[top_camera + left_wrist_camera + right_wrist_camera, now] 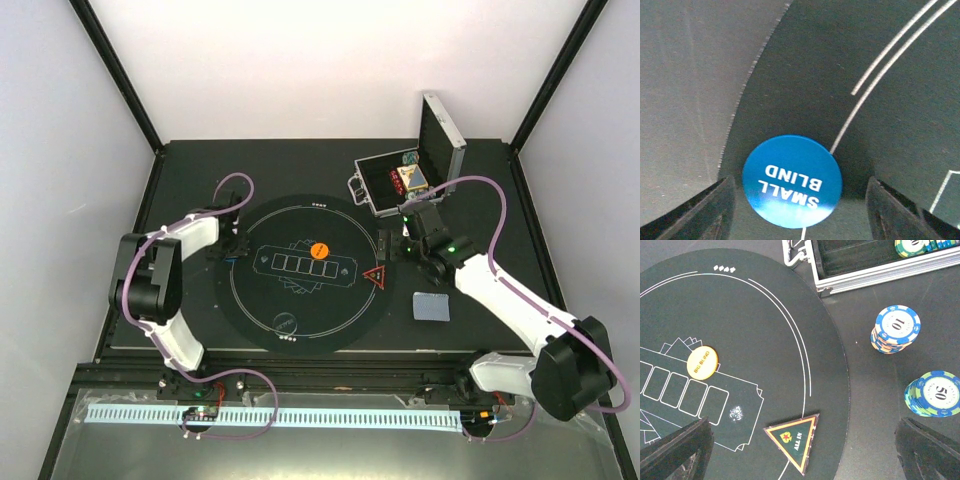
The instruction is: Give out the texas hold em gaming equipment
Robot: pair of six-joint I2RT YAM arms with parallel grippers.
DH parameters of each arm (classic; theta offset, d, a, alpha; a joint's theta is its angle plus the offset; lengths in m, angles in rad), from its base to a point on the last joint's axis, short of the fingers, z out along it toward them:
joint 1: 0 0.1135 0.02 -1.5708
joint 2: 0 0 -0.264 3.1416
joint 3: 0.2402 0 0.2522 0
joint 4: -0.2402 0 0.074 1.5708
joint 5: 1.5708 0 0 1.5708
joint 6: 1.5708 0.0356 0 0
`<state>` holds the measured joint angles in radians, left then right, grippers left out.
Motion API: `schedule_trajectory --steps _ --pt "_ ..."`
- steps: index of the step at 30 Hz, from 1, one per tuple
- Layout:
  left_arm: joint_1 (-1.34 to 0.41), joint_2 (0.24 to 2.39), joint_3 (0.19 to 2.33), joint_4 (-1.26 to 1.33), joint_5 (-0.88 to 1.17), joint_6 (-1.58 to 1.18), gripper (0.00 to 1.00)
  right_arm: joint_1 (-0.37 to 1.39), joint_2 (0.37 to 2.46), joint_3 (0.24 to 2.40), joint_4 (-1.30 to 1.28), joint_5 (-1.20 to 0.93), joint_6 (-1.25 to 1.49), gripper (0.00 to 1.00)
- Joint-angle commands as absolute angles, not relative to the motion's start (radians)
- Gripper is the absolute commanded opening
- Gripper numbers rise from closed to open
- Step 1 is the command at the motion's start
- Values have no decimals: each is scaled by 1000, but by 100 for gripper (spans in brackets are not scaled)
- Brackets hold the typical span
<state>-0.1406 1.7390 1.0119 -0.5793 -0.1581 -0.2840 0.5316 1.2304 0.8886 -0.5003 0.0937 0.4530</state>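
Black tabletop [200,180] inside a white-walled booth, big round mat [262,305] spread at centre, open silver case [398,182] at the far right.

On the mat's left margin, just inside its toothed edge: a blue disc [792,181], SMALL BLIND, flat and face up. Sits squarely between the fingers [705,212] of the left gripper [800,182], touched by neither, with a sliver of mat on one side and a wider strip on the other. Jaws released, then, and nothing in them. Round, so no long axis to line up with. Looks placed where meant, so probably only a straight lift clear for that arm.

Across the mat, right gripper [802,426] spread wide and empty, near the right rim. Below it the red triangle marker [792,439], ALL IN, flat on the mat, apex towards the mat's centre. Orange disc [703,362], BIG BLIND, by the printed card boxes at mid-mat.

Off the mat, on bare table to the right: the 10 stack [896,329] and the 50 stack [935,394], upright, near each other but apart. Further chips [912,246] in the case. Deck of cards [432,306] nearer the arm bases, also right of the mat.

Likely hinge of the coming move: everything undealt on the right side, well apart from the left jaws, close ahead and right of the right ones. Work for the right arm, judging from here, probably gripping from above across a stack's round.
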Motion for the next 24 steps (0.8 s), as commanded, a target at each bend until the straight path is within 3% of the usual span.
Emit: schedule_trajectory --steps 1,5,11,15,24 --pt "-141 1687 1000 -561 -71 -256 78 526 1242 889 -489 83 443 100" --pt "-176 1587 984 -557 -105 -268 91 526 1241 885 -480 59 419 100" --pt "-344 1479 988 -489 -17 -303 92 526 1218 874 -452 53 402 100" --pt "-468 1587 1054 -466 75 -324 92 526 1171 857 -444 98 414 100" --pt "-643 1844 1258 -546 12 -306 91 525 1071 825 -492 211 422 100"
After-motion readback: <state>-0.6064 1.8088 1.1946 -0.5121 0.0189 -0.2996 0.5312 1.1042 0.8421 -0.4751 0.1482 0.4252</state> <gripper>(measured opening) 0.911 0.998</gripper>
